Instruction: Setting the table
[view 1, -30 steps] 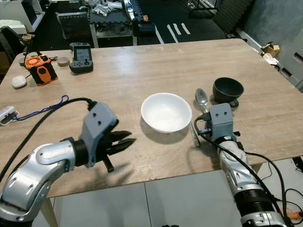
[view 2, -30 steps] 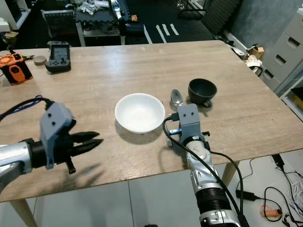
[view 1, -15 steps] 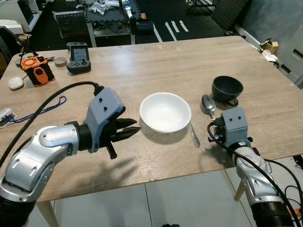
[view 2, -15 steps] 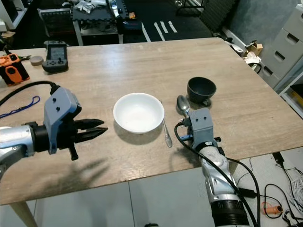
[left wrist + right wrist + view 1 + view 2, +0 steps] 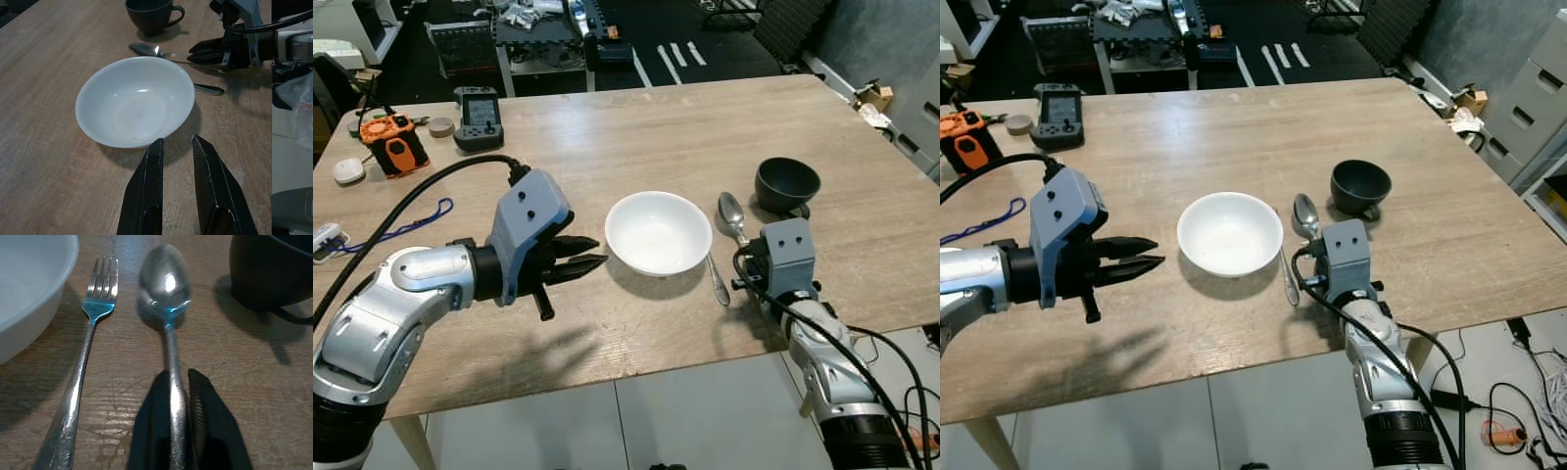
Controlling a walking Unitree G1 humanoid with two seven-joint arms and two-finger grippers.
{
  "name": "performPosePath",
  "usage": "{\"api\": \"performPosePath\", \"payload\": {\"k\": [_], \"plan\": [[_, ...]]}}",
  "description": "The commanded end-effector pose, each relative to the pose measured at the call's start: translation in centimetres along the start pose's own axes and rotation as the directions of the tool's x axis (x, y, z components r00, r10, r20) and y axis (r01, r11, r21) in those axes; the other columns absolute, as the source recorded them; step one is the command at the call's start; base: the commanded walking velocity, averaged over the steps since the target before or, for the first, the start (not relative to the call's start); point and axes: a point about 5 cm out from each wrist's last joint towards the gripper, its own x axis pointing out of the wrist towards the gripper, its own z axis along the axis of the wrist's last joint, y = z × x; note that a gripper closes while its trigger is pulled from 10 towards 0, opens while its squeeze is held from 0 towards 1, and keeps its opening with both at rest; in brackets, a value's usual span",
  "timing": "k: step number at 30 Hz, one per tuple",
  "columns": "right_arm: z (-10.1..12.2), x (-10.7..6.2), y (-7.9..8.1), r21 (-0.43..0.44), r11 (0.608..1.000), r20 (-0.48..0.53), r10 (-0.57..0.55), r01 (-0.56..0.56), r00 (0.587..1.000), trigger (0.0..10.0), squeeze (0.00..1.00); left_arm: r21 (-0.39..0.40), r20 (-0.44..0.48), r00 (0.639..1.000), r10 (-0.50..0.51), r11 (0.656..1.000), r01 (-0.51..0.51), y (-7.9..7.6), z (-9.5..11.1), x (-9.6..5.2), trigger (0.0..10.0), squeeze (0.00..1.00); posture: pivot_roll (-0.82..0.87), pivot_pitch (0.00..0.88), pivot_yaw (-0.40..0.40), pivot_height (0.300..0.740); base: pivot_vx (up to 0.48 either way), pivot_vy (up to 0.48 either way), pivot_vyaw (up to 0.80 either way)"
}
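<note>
- At the upper left of the head views, a few things unrelated to the setting are seen on the counter (image 5: 636, 127): an orange device (image 5: 394, 143), a dark handheld unit (image 5: 479, 118) and a blue cord (image 5: 406, 223).
- Left of centre, the left claw (image 5: 578, 257) is held well above the counter, pointed at the bowl's near-left side. Its fingers are only slightly parted, as the left wrist view shows, and nothing is held in them.
- At the centre, the white bowl (image 5: 658, 231) is set upright and empty; this part of the place setting can be judged done.
- Just right of the bowl, a fork (image 5: 80, 377) is laid flat on the wood, tines pointing away from the robot, close beside the bowl's rim.
- Right of the fork, the spoon (image 5: 167, 293) is lain parallel to it. Its handle is pinched between the narrowly closed fingers of the right claw (image 5: 176, 391), so its placing is judged not yet finished: release and withdrawal are left.
- At the right of centre, the dark cup (image 5: 787, 183) is stood upright just beyond the spoon's bowl, apart from it.
- No knife or napkin can be made out.
</note>
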Motion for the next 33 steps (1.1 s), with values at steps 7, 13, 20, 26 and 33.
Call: {"api": "performPosePath", "payload": {"k": [7,13,20,26,33], "plan": [[0.3,-0.3,-1.5,-0.03,0.996,0.011,-0.087,0.087,0.996,10.0,1.0,-0.009,0.013,1.0,-0.023,1.0,0.023,-0.5,-0.1,0.1,10.0,0.0,0.01,0.076,0.08,0.74,0.0,0.0,0.0],[0.8,-0.7,-2.1,-0.032,0.992,0.034,-0.121,0.122,0.992,10.0,0.0,-0.013,0.021,0.999,-0.024,1.0,0.024,-0.5,-0.2,0.3,10.0,0.0,0.0,0.07,0.081,0.74,0.0,0.0,0.0],[2.9,-1.4,-2.2,0.038,0.99,0.14,-0.139,0.135,0.98,10.0,0.0,-0.041,0.044,0.998,0.039,0.998,-0.037,-0.3,-0.4,0.5,10.0,0.0,0.0,0.065,0.081,0.74,0.0,0.0,0.0],[5.8,-2.4,-0.7,0.223,0.968,0.317,-0.179,0.11,0.931,10.0,0.0,-0.111,0.087,0.954,0.286,0.955,-0.276,1.5,-0.6,0.9,10.0,0.0,-0.01,0.062,0.075,0.74,0.0,0.0,0.0],[6.8,-3.4,3.9,0.307,0.952,0.405,-0.124,-0.007,0.906,10.0,0.0,-0.165,0.097,0.861,0.5,0.861,-0.481,1.8,-1.6,0.8,10.0,0.0,0.0,0.06,0.069,0.74,0.0,0.0,0.0]]}}
